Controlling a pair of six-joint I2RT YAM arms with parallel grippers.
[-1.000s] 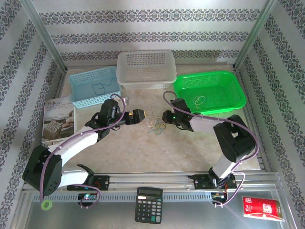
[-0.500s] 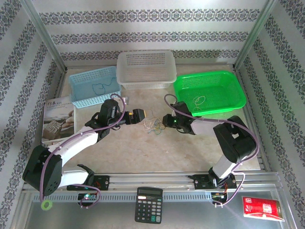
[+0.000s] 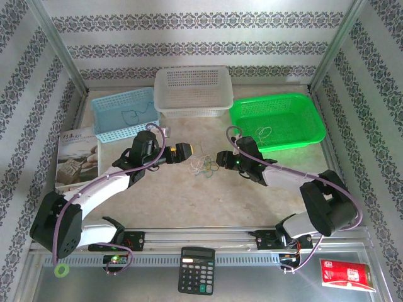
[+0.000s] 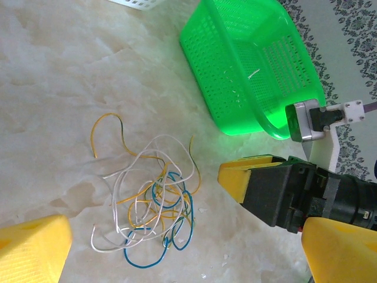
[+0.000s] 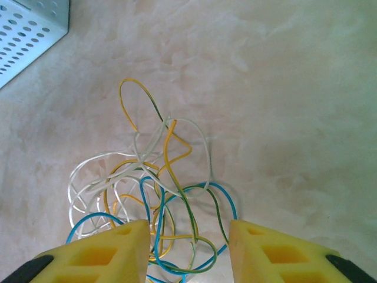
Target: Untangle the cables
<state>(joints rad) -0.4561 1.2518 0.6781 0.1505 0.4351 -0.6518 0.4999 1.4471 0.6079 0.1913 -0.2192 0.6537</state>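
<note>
The cables [image 3: 204, 165] lie in a loose tangle of blue, yellow, white and green-yellow loops on the tabletop between the two grippers. My left gripper [image 3: 187, 153] hovers just left of them, open wide, its yellow fingers [image 4: 30, 250] at the bottom corners of the left wrist view with the cables [image 4: 154, 200] between and ahead of them. My right gripper [image 3: 220, 158] sits at the tangle's right edge. In the right wrist view this gripper [image 5: 187, 236] is open, its pads straddling blue and green-yellow loops of the cables [image 5: 159, 183] without pinching them.
A blue basket [image 3: 108, 108] holding one thin wire stands back left, a white basket [image 3: 193, 91] back centre, and a green basket [image 3: 291, 110] with a wire back right. A booklet [image 3: 77, 157] lies left. A calculator [image 3: 197, 270] and red packet [image 3: 347, 275] rest at the near edge.
The right gripper's jaws opened wider. The right arm's elbow swung out to the right and nearer. The left arm stayed still.
</note>
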